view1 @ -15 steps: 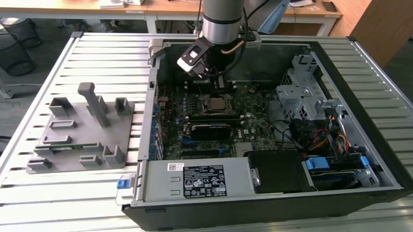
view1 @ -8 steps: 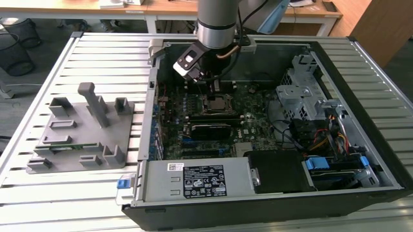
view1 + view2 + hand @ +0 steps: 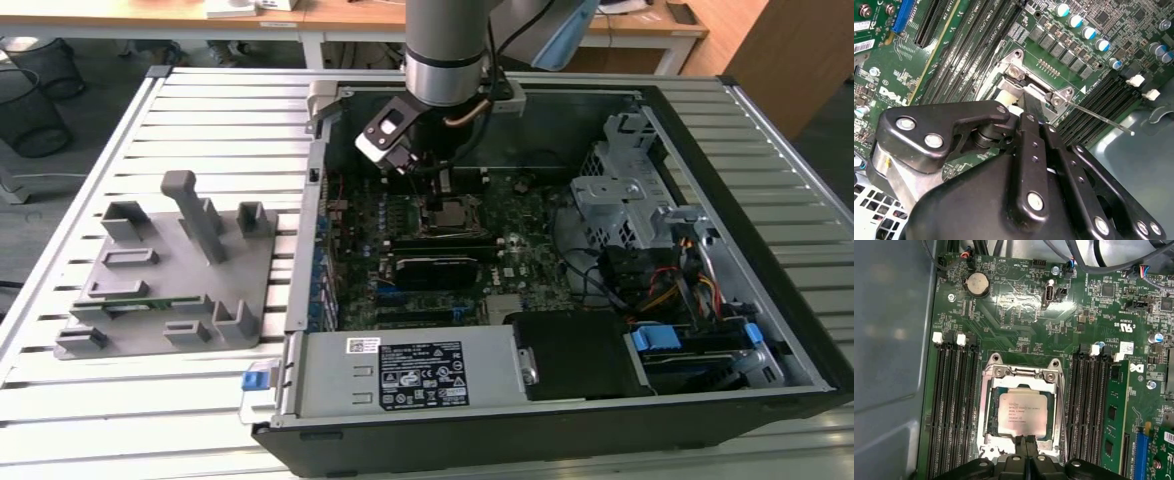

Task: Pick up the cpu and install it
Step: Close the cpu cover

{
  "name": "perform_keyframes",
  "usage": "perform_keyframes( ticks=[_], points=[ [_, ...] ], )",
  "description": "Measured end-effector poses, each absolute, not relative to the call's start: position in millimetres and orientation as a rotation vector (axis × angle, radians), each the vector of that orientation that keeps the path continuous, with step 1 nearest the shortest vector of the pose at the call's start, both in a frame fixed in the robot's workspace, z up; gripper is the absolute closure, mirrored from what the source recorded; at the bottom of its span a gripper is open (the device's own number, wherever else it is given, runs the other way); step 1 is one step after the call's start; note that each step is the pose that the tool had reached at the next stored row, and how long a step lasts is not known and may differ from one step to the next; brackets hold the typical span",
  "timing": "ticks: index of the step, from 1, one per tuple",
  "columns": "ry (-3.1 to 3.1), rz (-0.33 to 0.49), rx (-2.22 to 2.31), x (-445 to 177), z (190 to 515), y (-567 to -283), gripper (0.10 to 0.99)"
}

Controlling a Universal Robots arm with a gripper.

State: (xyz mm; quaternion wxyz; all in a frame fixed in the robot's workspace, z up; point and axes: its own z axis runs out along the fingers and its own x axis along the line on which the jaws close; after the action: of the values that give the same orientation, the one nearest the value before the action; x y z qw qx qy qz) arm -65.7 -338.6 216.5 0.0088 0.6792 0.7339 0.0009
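The cpu (image 3: 1020, 412), a flat square chip with a silver-grey top, lies level inside the metal socket frame (image 3: 1021, 371) on the green motherboard (image 3: 1024, 305). My gripper (image 3: 1026, 441) is shut, its two black fingers pressed together with nothing between them, tips at the chip's near edge. In the second wrist view the gripper (image 3: 1026, 104) reaches down into the socket frame (image 3: 1016, 70), beside the thin socket lever (image 3: 1104, 120) that sticks out sideways. In the exterior view the gripper (image 3: 435, 186) hangs just above the cpu (image 3: 450, 214) inside the open computer case.
Black memory slots (image 3: 951, 405) flank the socket, and a green memory stick (image 3: 1114, 415) stands in one. The case holds a power supply (image 3: 414, 372), a drive cage (image 3: 621, 190) and cables. A grey fixture tray (image 3: 174, 270) sits on the slatted table at the exterior view's left.
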Motion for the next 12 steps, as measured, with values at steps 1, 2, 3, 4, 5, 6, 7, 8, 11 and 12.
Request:
perform_keyframes(
  ticks=[1,2,3,4,5,6,7,8,11,12],
  points=[
    [2.294,0.003,2.121,-65.7,216.4,-338.7,0.980],
    [2.296,0.003,2.118,-65.7,215.6,-338.6,0.980],
    [2.296,0.003,2.118,-65.7,212.6,-338.6,0.980],
    [2.296,0.003,2.118,-65.7,212.0,-338.6,0.980],
    [2.296,0.003,2.118,-65.7,211.4,-338.6,0.980],
    [2.296,0.003,2.118,-65.8,208.8,-338.6,0.980],
    [2.296,0.002,2.118,-66.0,208.8,-338.7,0.980],
    [2.296,0.002,2.118,-66.3,208.6,-338.7,0.980],
    [2.296,0.003,2.118,-66.8,208.2,-338.6,0.980],
    [2.297,0.003,2.118,-66.9,208.0,-338.6,0.980]
  ],
)
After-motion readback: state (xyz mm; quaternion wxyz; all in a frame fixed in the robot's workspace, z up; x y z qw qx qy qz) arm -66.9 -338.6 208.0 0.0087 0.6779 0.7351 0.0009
